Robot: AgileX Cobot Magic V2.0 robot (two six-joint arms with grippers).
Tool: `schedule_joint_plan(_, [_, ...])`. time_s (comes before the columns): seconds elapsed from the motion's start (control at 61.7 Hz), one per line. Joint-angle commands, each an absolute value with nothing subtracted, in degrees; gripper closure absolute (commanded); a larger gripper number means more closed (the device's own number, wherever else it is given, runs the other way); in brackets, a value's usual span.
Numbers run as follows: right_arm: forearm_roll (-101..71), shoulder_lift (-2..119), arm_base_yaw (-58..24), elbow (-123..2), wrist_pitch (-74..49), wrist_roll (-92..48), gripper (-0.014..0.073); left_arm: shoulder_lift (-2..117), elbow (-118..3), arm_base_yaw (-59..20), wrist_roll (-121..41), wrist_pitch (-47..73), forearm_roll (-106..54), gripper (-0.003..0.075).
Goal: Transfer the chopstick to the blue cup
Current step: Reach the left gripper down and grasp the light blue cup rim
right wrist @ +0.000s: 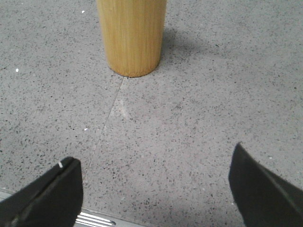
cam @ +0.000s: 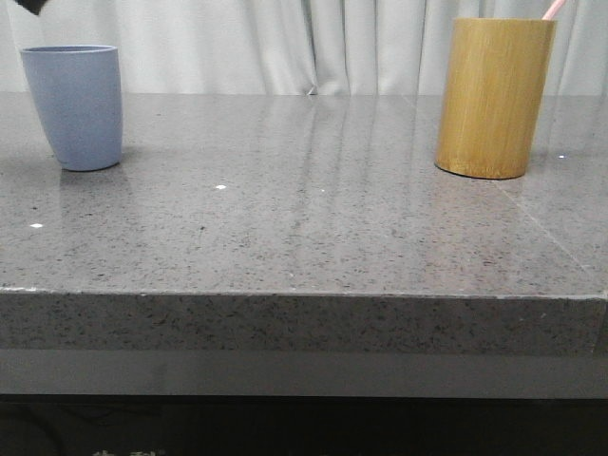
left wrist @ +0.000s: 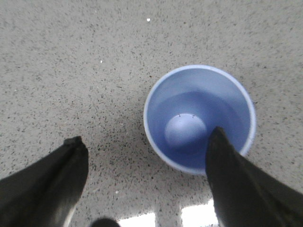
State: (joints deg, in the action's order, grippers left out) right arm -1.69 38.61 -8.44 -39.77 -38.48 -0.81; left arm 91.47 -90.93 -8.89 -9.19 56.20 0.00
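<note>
**Pincers spread wide, chopstick in the bamboo holder**

Left pincer [left wrist: 144,158] hangs directly over the blue cup [left wrist: 200,118], its two dark, tapered fingers [left wrist: 47,184] set wide apart with nothing between them; one finger crosses the cup's rim from my vantage. I look straight down into the cup: a smooth, matte, pale grey-blue tumbler with a round mouth narrowing to a small circular base.

Right pincer [right wrist: 156,189] is likewise spread wide and holds nothing, its black fingers [right wrist: 45,196] low over the worktop [right wrist: 189,118], a polished grey stone surface speckled with dark flecks and crossed by a thin seam. Ahead of it stands the bamboo cylinder [right wrist: 132,35], yellow-brown with fine vertical grain.

From the front, the chopstick [cam: 553,9] shows as a pale pink tip poking above the bamboo cylinder's rim at the right, well apart from the cup at the left.
</note>
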Motion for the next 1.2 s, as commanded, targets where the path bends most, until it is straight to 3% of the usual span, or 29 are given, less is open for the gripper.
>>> schedule_joint_plan(0.0, [-1.8,38.8,-8.5,-41.6,-35.2,-1.3,-0.0039,93.3,-96.3,-9.3,-9.0,56.5,-0.3,0.0205])
schedule_joint_plan(0.194, [-1.8,38.8,-8.5,-41.6,-35.5,-1.3,-0.0039,99.6,-102.4,-9.3,-8.3,59.9,-0.3,0.0212])
schedule_joint_plan(0.389, [-1.8,38.8,-8.5,-41.6,-35.5,-1.3,-0.0039,103.9,-106.5,-9.3,-6.8,64.1,-0.3,0.0303])
schedule_joint_plan(0.858, [-1.8,38.8,-8.5,-41.6,-35.5,-1.3,-0.0039,104.9,-109.3,-9.3,-6.8,65.0,-2.1,0.0736])
schedule_joint_plan(1.182, [-1.8,38.8,-8.5,-41.6,-35.4,-1.3,-0.0039,104.9,-116.1,-15.9,-6.8,67.5,-2.6,0.0739])
